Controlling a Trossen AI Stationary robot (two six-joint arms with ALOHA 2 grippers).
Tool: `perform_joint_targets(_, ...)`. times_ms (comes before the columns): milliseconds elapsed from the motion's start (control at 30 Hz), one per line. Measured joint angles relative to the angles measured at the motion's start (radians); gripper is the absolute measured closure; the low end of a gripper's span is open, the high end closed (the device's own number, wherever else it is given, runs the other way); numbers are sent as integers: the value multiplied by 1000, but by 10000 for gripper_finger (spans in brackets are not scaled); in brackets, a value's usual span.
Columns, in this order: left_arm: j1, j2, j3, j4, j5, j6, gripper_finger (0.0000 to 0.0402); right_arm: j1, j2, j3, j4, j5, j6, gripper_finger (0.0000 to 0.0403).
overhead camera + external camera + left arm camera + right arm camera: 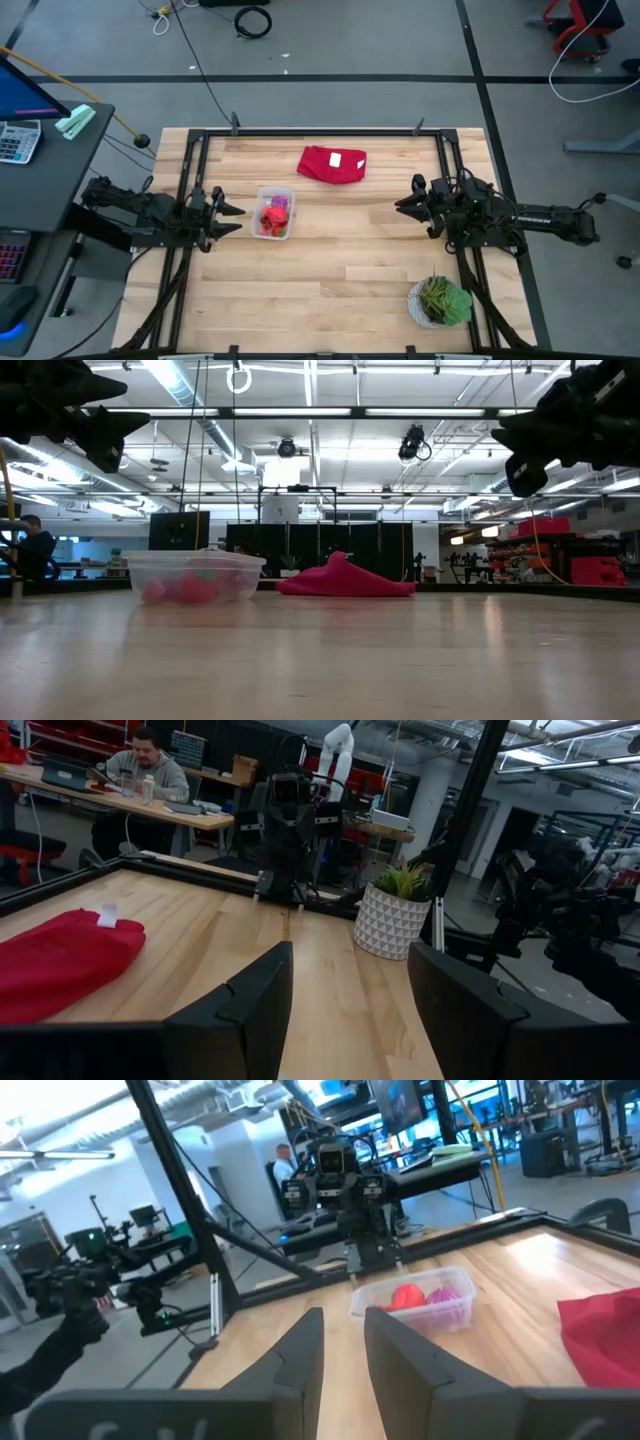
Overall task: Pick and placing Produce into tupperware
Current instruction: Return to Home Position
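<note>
Holding red produce — clear, rounded tupperware.

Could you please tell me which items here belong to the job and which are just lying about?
Job: tupperware; produce inside it; left end effector and right end effector, both open.
Lying about: red cloth; potted plant.

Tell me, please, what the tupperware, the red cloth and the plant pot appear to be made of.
The tupperware looks like clear, glossy plastic: the produce shows through its walls. The red cloth seems soft matte fabric, lying in folds with a white label. The plant pot is white with a faceted relief, probably ceramic or moulded plastic.
</note>
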Motion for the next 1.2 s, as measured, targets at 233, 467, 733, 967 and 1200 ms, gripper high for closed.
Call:
perform_joint_targets(233,0,0,0,0,0,24,194,1,1,0,-14,46,-43,318)
perform_joint_targets(467,0,0,0,-18,0,-14,202,1,19,-1,-55,90,-27,318)
perform_joint_targets(733,0,2,0,-37,0,-18,196,1,18,-1,-230,463,8,318)
perform_joint_targets(967,0,2,0,-72,-5,-29,203,-1,46,14,-320,565,70,318)
perform_joint_targets(1200,0,2,0,-118,-8,-25,207,-1,46,16,-321,563,68,318)
